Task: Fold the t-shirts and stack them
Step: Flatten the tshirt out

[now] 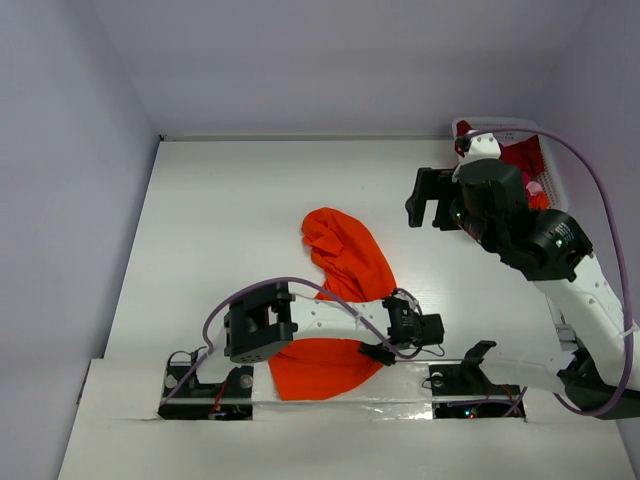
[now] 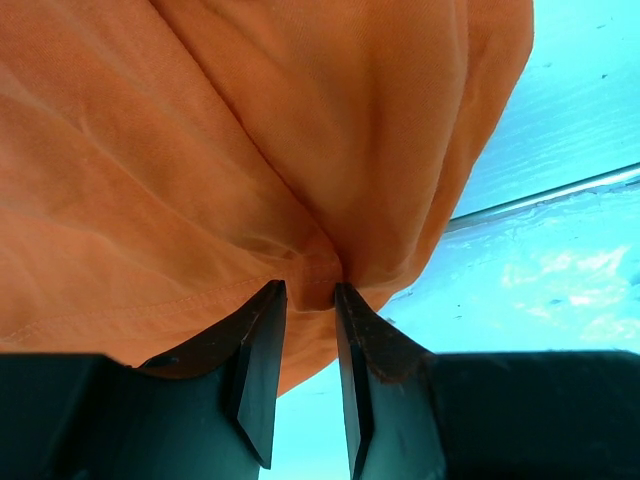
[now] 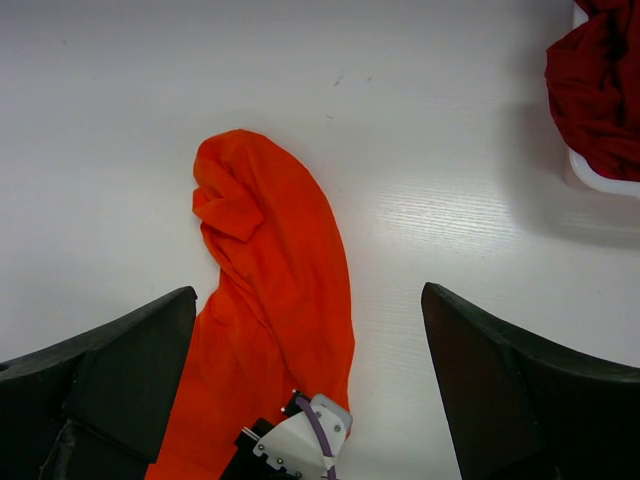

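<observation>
Lengthwise, orange t-shirt [image 1: 345, 262] runs near-to-far (far end bunched).

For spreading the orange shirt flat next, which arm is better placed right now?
Left. The left tool is pinched on a hem fold of the orange t-shirt at the near edge of the table, so it can likely pull the cloth out. The right tool hangs open, raised near the basket, holding nothing.

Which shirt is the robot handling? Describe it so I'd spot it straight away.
On the white table, towards its front edge, lies the orange t-shirt, a long bunched strip pinched by the left arm's fingers. The others, dark red, pink and orange-red, sit in the far-right basket.
</observation>
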{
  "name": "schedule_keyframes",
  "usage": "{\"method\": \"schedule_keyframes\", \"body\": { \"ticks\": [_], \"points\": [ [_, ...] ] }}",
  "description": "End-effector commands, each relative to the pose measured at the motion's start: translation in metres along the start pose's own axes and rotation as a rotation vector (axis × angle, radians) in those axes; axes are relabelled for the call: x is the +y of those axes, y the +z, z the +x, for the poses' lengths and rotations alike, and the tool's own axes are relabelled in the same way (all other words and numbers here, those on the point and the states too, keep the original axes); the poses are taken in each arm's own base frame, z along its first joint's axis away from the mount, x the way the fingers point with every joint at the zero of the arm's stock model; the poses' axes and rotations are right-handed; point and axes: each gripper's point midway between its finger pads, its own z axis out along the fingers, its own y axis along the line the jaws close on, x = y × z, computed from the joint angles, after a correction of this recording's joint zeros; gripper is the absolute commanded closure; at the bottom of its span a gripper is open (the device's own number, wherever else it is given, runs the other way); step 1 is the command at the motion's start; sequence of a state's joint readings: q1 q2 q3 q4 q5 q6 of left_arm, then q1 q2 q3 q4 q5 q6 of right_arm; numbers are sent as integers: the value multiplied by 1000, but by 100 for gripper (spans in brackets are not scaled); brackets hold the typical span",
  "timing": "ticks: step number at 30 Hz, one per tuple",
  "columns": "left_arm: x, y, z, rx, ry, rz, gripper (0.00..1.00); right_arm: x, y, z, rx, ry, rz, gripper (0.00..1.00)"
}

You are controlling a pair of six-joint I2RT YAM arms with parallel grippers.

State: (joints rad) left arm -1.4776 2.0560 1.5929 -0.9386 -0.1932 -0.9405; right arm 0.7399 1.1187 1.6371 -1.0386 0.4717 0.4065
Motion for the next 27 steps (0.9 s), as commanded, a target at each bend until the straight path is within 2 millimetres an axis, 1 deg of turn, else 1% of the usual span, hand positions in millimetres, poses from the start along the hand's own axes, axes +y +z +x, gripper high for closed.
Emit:
{"method": "schedule_keyframes", "body": {
  "ticks": [1, 9, 14, 24, 26, 27],
  "points": [
    [1, -6, -4, -9, -7, -3, 76, 3, -5, -14, -57, 17, -23, 0],
    [-3, 1, 6, 37, 26, 22, 72, 2, -5, -14, -57, 15, -21, 0],
    [-4, 2, 7, 42, 29, 25, 73, 3, -5, -14, -57, 17, -21, 0],
    [-1, -1, 5, 33, 17, 11, 79, 2, -4, -13, -56, 16, -20, 0],
    [-1, -2, 4, 28, 14, 8, 81, 2, -5, -13, -57, 17, -21, 0],
    [0, -3, 4, 26, 14, 5, 84, 2, -4, -13, -56, 16, -20, 0]
  ]
}}
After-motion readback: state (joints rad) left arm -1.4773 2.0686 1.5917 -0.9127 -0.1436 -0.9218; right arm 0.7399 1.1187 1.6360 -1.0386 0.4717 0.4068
